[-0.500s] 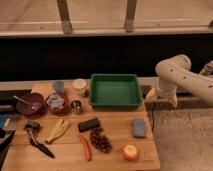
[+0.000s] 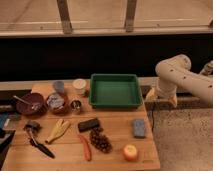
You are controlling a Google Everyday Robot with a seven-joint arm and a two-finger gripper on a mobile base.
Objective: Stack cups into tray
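Camera view: still step one, nothing stacked. The grey-blue cup (image 2: 58,86), cream-white cup (image 2: 79,85) and metal cup (image 2: 75,105) sit on the bench (image 2: 117,137), left of the empty green tray (image 2: 115,77). The pincer (image 2: 161,97) hangs right of the tray, looks spread, holding nothing. Next move's probably a long reach across to a cup.

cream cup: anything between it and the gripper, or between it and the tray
The green tray itself lies between: the gripper hangs past the right edge of the table, fingers open, and the cream cup stands at the tray's left side. Nothing visible stands between cup and tray.
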